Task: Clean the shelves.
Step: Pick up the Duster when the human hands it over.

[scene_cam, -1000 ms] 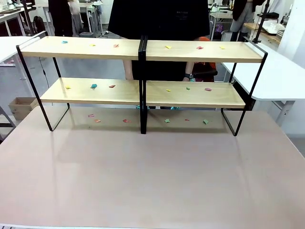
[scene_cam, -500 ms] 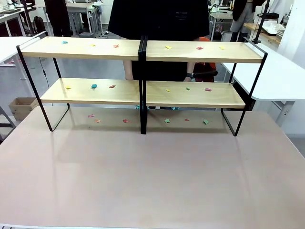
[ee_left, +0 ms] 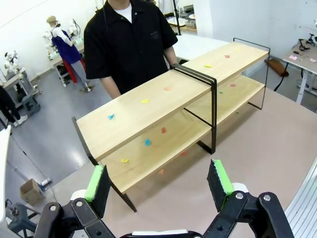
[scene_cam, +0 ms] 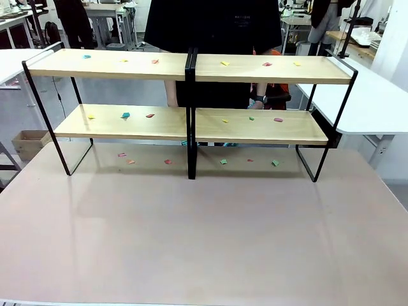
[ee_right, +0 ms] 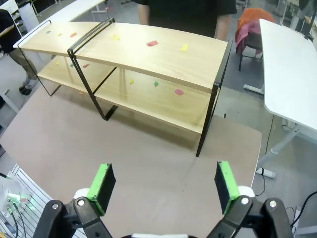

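The shelves (scene_cam: 191, 67) stand across the far half of the beige table (scene_cam: 204, 236), two joined units of light boards on a thin black frame. Small coloured paper scraps (scene_cam: 125, 115) lie scattered on both tiers and on the tabletop underneath. High above the near left of the shelves (ee_left: 163, 106) my left gripper (ee_left: 158, 183) hangs open with nothing between its green pads (ee_left: 95, 182). My right gripper (ee_right: 163, 186) is open too, well above the table on the near side of the shelves (ee_right: 148, 54). A person in a black shirt (scene_cam: 213, 25) stands behind the rack.
A white table (scene_cam: 370, 95) adjoins on the right, with cloth-draped chair (ee_right: 252, 25) behind it. A cardboard box (scene_cam: 29, 143) sits on the floor at the left. The near half of the beige tabletop holds nothing.
The shelves and scraps stay put. The person's arm behind the right unit has shifted slightly, and someone in the background has moved.
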Available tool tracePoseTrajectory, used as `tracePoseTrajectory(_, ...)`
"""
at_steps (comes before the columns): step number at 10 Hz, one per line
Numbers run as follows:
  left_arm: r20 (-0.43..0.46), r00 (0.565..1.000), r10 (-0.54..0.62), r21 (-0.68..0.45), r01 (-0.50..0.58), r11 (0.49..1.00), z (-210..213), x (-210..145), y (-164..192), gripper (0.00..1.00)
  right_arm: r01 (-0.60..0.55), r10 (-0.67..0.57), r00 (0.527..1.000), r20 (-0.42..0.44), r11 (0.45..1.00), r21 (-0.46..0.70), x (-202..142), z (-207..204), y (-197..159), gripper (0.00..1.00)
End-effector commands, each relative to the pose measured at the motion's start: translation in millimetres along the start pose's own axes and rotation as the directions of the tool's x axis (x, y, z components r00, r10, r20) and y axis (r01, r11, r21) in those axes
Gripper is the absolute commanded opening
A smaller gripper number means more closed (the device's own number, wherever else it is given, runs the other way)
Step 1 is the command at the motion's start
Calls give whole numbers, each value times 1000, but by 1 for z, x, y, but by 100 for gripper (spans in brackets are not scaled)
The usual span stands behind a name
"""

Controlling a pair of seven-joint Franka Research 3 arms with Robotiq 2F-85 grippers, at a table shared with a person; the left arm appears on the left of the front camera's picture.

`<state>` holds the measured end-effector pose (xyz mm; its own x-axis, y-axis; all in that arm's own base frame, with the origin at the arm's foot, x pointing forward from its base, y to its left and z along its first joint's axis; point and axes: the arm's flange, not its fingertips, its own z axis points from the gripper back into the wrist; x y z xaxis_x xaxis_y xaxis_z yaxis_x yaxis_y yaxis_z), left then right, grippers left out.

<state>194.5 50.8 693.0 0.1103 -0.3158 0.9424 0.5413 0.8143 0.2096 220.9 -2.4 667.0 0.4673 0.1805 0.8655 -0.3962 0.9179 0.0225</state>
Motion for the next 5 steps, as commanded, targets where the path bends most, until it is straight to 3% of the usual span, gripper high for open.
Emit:
tracePoseTrajectory(1, 7, 1000, -17, 5, 17, 1000, -19, -76, -38, 100, -18, 18, 1000, 11, 1000, 0, 0, -4, -2, 100)
tracePoseTrajectory(4, -25, 1000, 14, 13, -14, 1000, -21, -82, -36, 100, -19, 19, 1000, 11, 1000, 9, -2, -6, -2, 100)
tracePoseTrajectory(5, -80, 995, 54, 50, -50, 998, -23, -80, -32, 100, 0, 0, 1000, -5, 1000, 1, 0, -2, 0, 100)
